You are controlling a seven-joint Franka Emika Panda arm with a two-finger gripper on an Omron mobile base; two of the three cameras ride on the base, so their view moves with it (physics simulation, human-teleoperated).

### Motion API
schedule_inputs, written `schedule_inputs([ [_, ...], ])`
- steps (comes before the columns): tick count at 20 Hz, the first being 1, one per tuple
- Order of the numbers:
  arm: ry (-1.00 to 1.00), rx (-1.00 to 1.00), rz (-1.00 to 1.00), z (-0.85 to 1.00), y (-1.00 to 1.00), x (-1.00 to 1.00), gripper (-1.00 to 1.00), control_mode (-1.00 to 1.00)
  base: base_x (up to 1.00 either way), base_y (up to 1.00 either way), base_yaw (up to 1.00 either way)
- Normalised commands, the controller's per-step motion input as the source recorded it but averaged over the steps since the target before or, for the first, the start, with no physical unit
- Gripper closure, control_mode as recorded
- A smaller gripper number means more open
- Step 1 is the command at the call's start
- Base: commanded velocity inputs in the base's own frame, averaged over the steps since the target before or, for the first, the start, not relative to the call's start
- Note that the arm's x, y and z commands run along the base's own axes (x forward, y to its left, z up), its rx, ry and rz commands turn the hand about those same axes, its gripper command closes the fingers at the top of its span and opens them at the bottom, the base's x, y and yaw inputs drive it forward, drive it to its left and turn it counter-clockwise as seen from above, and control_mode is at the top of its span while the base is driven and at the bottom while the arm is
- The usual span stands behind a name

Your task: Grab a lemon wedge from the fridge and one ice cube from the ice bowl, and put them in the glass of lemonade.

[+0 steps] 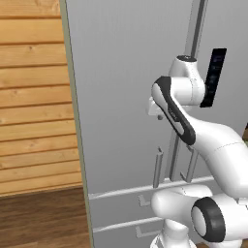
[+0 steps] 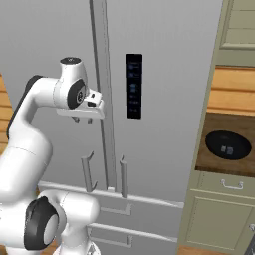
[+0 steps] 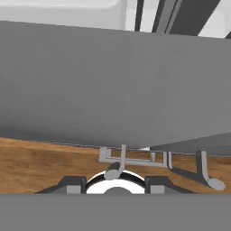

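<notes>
Up by the fridge (image 2: 169, 74) is the hand (image 2: 83, 119), close to the gap between the two shut doors, left of the black panel (image 2: 133, 85). It points down and holds nothing. Its fingers are open. Two bar handles (image 2: 87, 172) stand lower down, above the two drawers (image 2: 144, 219). Off to the right, the black ice bowl (image 2: 228, 144) sits on the brown counter (image 2: 209, 159) with ice cubes (image 2: 227, 149) inside.

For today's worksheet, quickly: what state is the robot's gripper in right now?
Gripper: close to the fridge door, holding nothing visible; open.
</notes>
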Motion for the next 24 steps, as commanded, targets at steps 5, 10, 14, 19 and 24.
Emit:
schedule_inputs([
  [5,0.0,0.0,0.0,0.0,-0.15,-0.41,-1.0,-1.0,0.0,0.0,0.0],
  [10,0.0,0.02,-0.01,0.0,-0.49,-0.85,-1.0,-1.0,0.0,0.0,0.0],
  [14,0.0,0.02,-0.02,0.0,-0.38,-0.54,-1.0,-1.0,0.0,0.0,0.0],
  [19,-0.01,0.0,-0.01,0.0,-0.24,-0.35,-1.0,-1.0,0.0,0.0,0.0],
  [24,0.0,0.0,0.0,0.0,-0.33,-0.12,-1.0,-1.0,0.0,0.0,0.0],
])
